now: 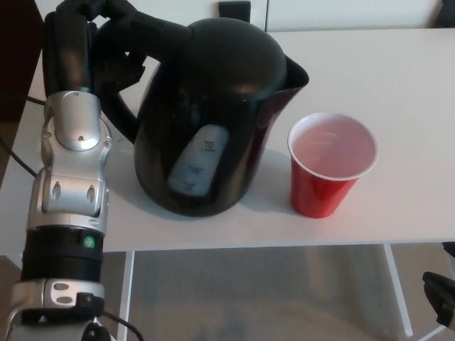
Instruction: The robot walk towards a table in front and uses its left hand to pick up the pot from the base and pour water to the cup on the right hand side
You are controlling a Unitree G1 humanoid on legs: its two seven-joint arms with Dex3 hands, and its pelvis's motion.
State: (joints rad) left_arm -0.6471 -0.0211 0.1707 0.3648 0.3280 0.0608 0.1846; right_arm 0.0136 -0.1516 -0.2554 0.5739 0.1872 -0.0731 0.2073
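A knock to the red cup [332, 165] is judged the chief risk: the pot [213, 117] is held near the worktop [398, 78] front edge, spout just beside the cup rim, so a drift toward the right edge could tip it. The pot's handle is gripped by the left hand [106, 35], fingers [146, 28] wrapped over it; the body hangs right of them.

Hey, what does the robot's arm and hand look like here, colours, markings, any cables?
The left arm is a silver-grey metal shell with slotted recesses, above a black cuff band bearing a small green dot. A thin black cable trails near its lower end. The left hand is black, with thick, blocky fingers. Of the right hand, only a black part shows at the lower right edge.
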